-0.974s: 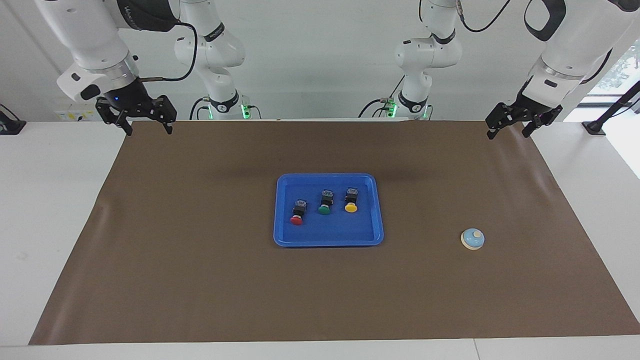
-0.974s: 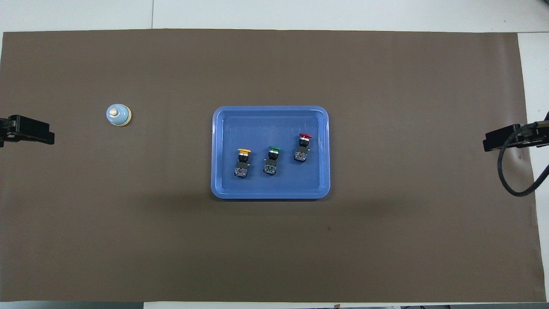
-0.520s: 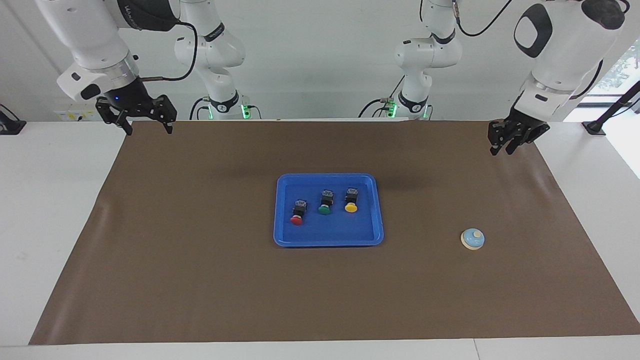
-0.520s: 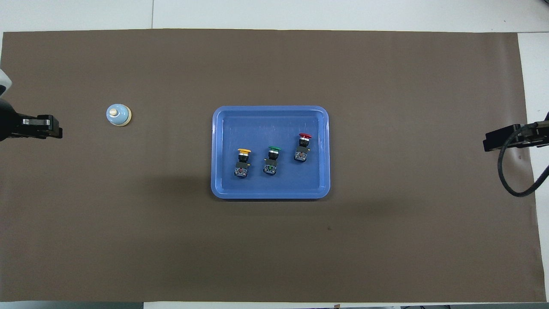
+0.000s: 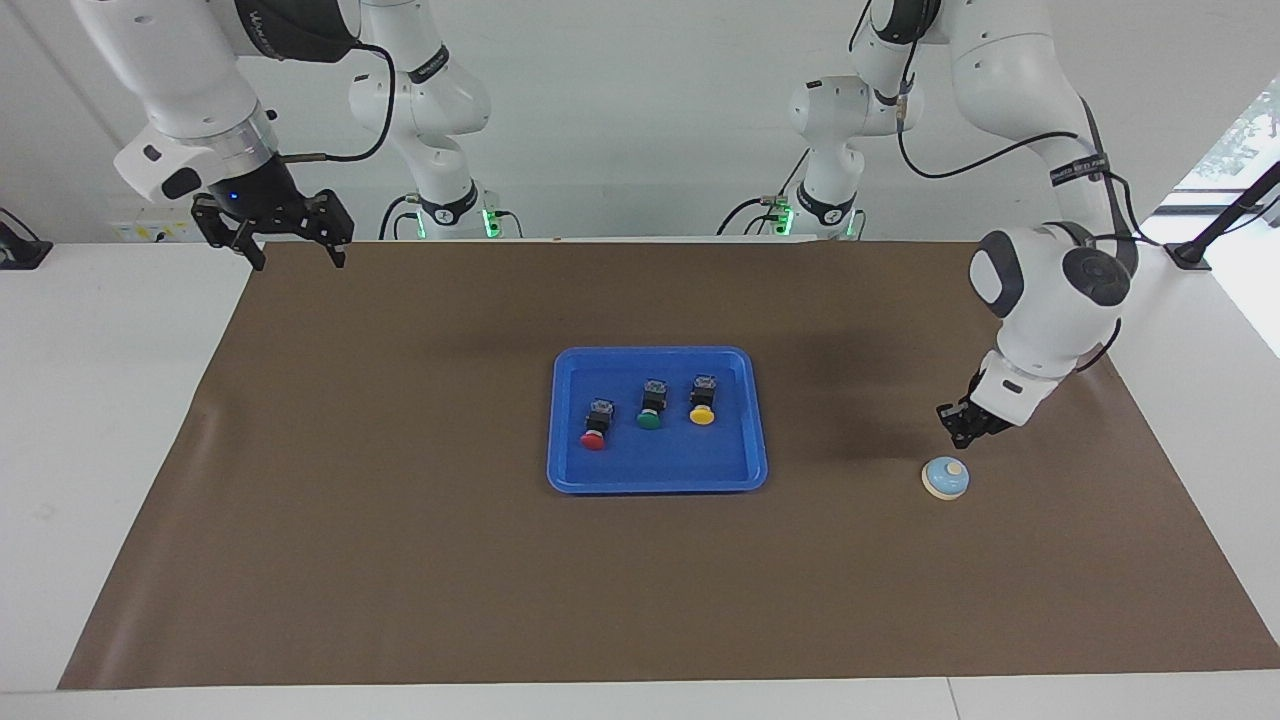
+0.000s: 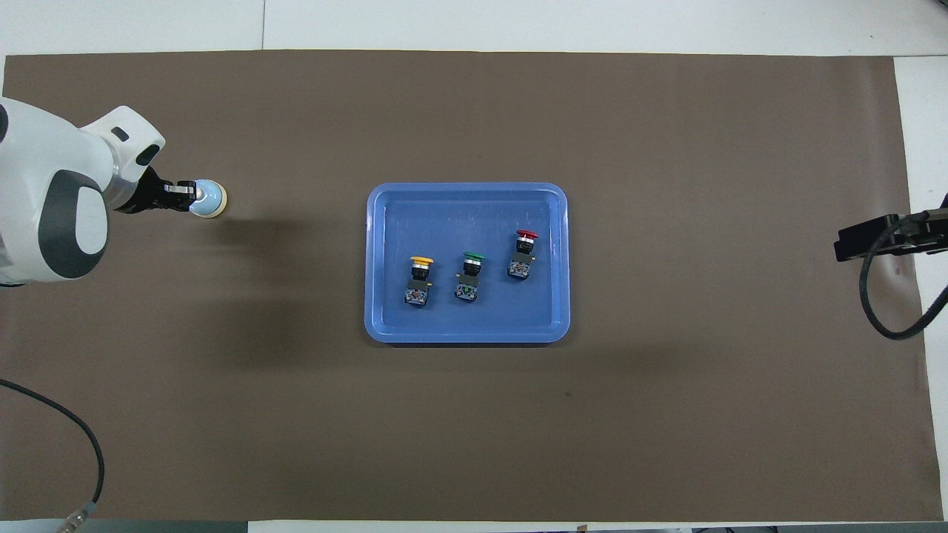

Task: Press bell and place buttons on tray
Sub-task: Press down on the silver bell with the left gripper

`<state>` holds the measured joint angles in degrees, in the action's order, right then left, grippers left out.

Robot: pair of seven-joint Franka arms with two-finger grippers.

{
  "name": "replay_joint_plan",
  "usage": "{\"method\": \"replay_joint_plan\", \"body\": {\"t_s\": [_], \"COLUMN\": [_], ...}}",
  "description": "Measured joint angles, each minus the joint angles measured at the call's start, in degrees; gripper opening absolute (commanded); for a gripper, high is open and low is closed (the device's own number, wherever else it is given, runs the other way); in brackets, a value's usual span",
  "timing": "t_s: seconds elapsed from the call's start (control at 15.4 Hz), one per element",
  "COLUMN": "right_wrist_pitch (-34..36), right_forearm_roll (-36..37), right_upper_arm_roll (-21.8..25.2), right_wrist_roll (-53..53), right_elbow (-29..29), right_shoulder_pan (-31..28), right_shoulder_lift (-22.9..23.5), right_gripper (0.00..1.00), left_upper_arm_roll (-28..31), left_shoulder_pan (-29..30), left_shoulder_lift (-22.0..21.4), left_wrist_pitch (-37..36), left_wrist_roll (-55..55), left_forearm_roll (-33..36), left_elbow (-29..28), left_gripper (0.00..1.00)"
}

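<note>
The tray (image 5: 657, 478) sits mid-table with all three buttons (image 5: 649, 405) in it, side by side. The bell (image 5: 945, 478) lies toward my left arm's end from the tray, well apart. My left gripper (image 5: 962, 433) hangs just over the bell; my right gripper (image 5: 292, 255) waits well apart from the tray, over its own end.

place: robot lab, pretty clearly
giveaways: two white arms (image 5: 1040, 300) bolted at a white table (image 5: 110, 400), brown mat (image 5: 400, 560) taped flat, loose cables (image 6: 881, 296), bare white walls
</note>
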<state>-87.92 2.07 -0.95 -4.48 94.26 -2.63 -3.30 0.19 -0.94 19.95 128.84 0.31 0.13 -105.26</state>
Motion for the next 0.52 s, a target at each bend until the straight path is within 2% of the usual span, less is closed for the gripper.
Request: {"method": "replay_joint_plan", "body": {"t_s": [0.32,0.52], "right_wrist_pitch": [0.00,0.00], "right_forearm_roll": [0.00,0.00], "right_upper_arm_roll": [0.00,0.00], "right_wrist_roll": [0.00,0.00], "right_elbow": [0.00,0.00], "right_shoulder_pan": [0.00,0.00], "right_shoulder_lift": [0.00,0.00], "right_gripper": [1.00,1.00], "left_upper_arm_roll": [0.07,0.18], "left_shoulder_pan": [0.40,0.70], "left_shoulder_lift": [1.66,1.81], "left_wrist_pitch": [2.17,0.45], "left_wrist_roll": [0.00,0.00], "left_forearm_roll": [0.00,0.00], "left_elbow": [0.35,1.54], "left_gripper": [0.00,0.00]}}
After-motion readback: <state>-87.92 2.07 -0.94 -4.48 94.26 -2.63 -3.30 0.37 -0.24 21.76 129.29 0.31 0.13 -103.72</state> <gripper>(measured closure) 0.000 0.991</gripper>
